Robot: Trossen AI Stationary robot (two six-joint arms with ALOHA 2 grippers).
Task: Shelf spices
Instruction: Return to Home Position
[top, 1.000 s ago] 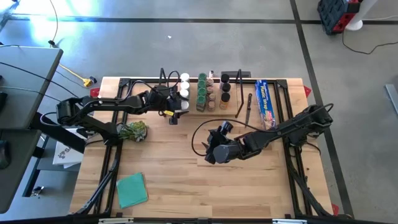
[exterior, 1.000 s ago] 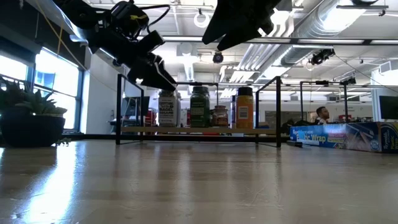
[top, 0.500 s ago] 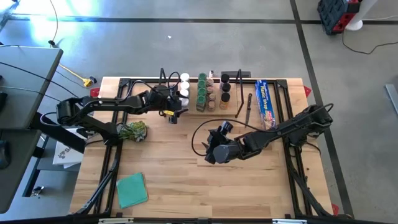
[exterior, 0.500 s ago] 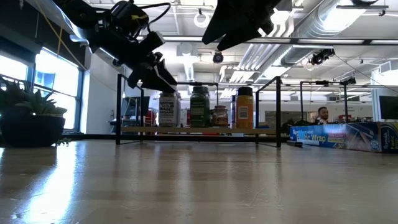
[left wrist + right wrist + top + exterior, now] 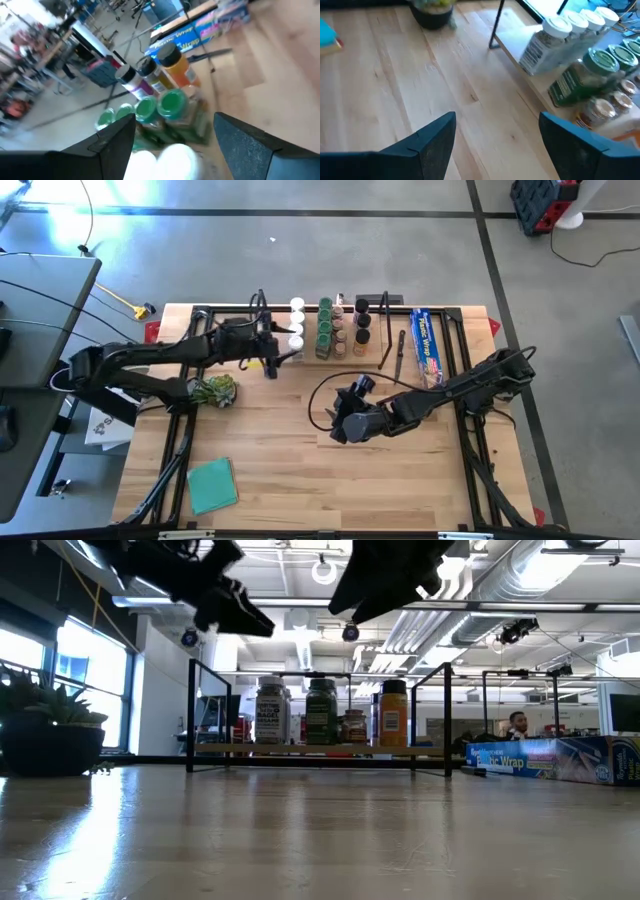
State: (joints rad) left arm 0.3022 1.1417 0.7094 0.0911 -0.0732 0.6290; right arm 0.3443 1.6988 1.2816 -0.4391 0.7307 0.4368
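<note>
Four rows of small clear-bodied spice jars (image 5: 330,328), sorted by lid colour so that like stands with like, fill the shelf (image 5: 377,325), a low rack with a pale wooden board and thin black metal end frames at the far edge of the light wooden counter (image 5: 300,470). The high view shows four white lids at the left end, then green, brown and black rows of about four each, though those are harder to count exactly. The left pincer (image 5: 272,352) hovers just beside the white row, carrying nothing. The right pincer (image 5: 338,427) hangs over mid-counter, well apart from the rack, likely to keep out of the way. One long blue wrap box (image 5: 428,345) lies right of the shelf, one small potted plant (image 5: 213,390) sits near the left arm, and one flat teal square (image 5: 212,485) lies toward the front-left corner. In the low view the left pincer (image 5: 238,618) is above the shelf's (image 5: 320,749) top rail, high enough, I judge, to clear the frame, and one person (image 5: 517,724) shows far off in the room. The left wrist view has its two dark fingers (image 5: 112,147) spread wide with only air between them, and white and green lids beyond. The right wrist view likewise shows both fingers (image 5: 432,142) splayed and empty, with four white lids in line. I see no jar off the shelf, so what is left looks like folding the arms home.
</note>
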